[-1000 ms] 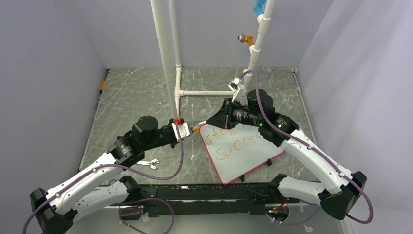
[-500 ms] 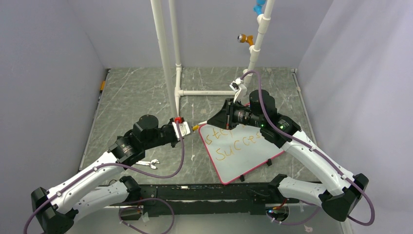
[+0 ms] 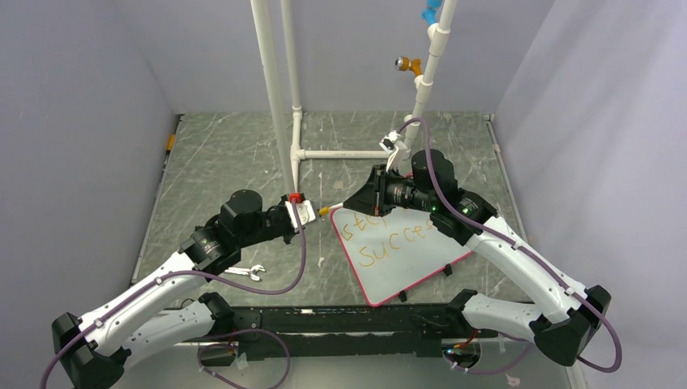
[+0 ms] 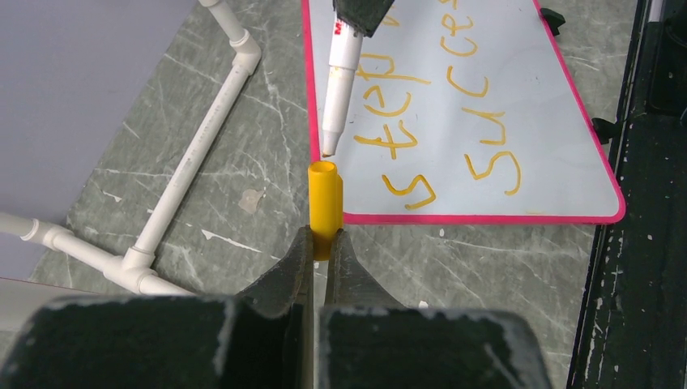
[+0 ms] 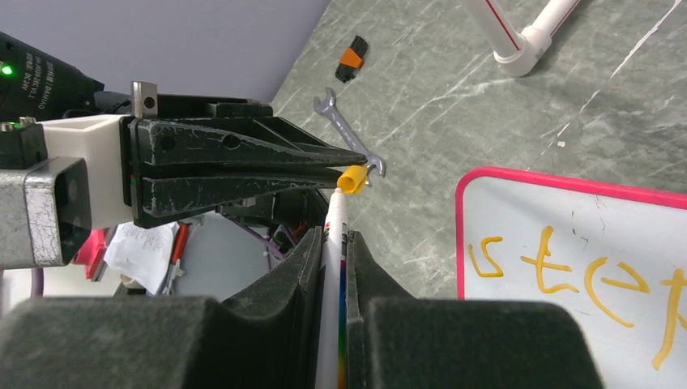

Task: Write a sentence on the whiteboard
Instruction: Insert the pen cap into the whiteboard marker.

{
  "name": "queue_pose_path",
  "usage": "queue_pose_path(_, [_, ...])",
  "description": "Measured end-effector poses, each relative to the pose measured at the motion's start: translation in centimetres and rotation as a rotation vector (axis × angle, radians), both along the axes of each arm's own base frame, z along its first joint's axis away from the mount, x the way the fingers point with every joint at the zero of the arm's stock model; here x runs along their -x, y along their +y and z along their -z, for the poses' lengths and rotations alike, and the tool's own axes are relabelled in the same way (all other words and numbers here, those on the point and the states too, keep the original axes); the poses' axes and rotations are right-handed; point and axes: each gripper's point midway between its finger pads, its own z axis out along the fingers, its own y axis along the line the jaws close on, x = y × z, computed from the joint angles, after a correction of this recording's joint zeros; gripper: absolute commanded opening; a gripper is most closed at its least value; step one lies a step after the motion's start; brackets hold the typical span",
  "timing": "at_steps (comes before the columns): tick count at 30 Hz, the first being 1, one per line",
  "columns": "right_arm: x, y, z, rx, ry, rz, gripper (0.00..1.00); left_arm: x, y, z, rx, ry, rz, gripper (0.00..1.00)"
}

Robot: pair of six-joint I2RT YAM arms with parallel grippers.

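Beside the whiteboard (image 4: 551, 138), the likely light, slippery marker (image 4: 340, 81) is pinched by its body in the right end effector (image 5: 334, 235); its cap (image 4: 325, 198) is pinched in the left end effector (image 4: 324, 239).

Enclosure: pale lavender-grey walls (image 3: 81, 121) close the left, far and right sides; the tabletop (image 3: 227, 154) is grey-green and stone-patterned, streaked with white scratches; a white pipe frame (image 3: 271, 89) rises from its far middle, with a low crossbar (image 3: 336, 154) lying on the surface; an orange fitting (image 3: 409, 65) and a blue fitting (image 3: 428, 14) sit on the right-hand upright; a black rail (image 3: 340, 318) runs along the near edge; lighting is even, shadows faint.
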Motion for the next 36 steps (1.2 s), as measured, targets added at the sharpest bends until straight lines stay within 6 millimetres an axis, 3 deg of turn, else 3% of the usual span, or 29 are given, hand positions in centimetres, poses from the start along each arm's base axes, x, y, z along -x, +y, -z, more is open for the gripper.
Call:
queue_pose_path(28, [-0.7, 1.2, 1.6, 0.041, 0.028, -0.002, 0.0, -0.3, 0.7, 0.9, -0.024, 0.028, -0.022, 0.0])
queue_pose_path(36, [-1.0, 1.6, 1.7, 0.046, 0.023, -0.001, 0.0, 0.0, 0.4, 0.0, 0.004, 0.005, 0.0, 0.0])
